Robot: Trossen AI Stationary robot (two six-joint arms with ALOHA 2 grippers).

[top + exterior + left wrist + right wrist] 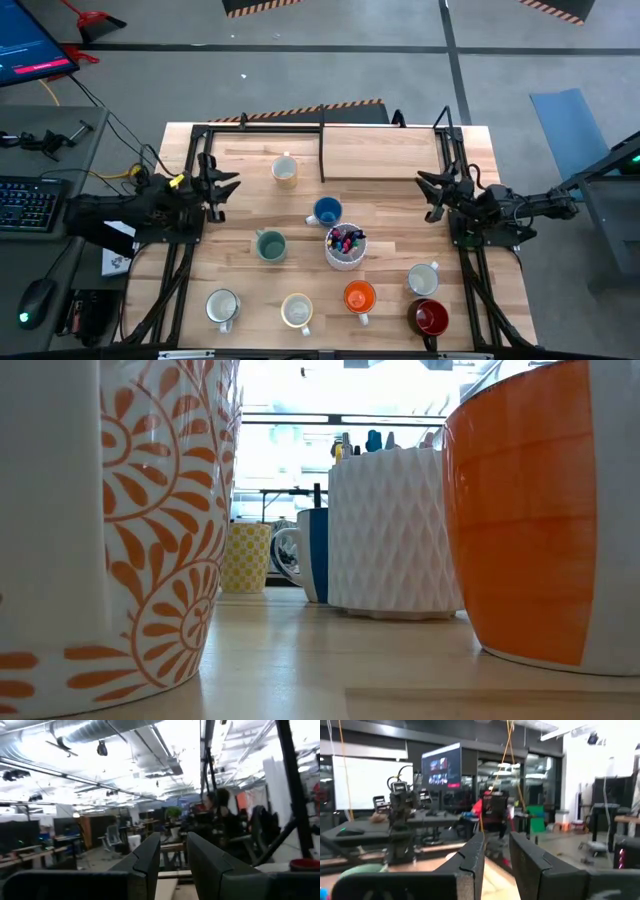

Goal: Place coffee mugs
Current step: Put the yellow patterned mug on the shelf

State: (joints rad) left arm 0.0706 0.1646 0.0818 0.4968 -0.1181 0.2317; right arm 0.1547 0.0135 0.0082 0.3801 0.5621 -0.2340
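Observation:
Several coffee mugs stand upright on their bases on the wooden table (380,160): pale yellow (285,170), blue (327,211), teal (270,245), grey-white (423,279), orange (359,297), dark red (430,318), white (222,307) and cream (297,311). In the low view the orange mug (540,510) and a mug with an orange pattern (100,510) stand close up. My left gripper (225,185) (173,837) is at the table's left edge, open and holding nothing. My right gripper (432,190) (496,837) is at the right edge, also open and holding nothing.
A white ribbed cup with coloured pens (345,245) (390,530) stands mid-table between the blue and orange mugs. A black frame (322,150) borders the table's far part. Bare wood lies at the far right, behind the blue mug.

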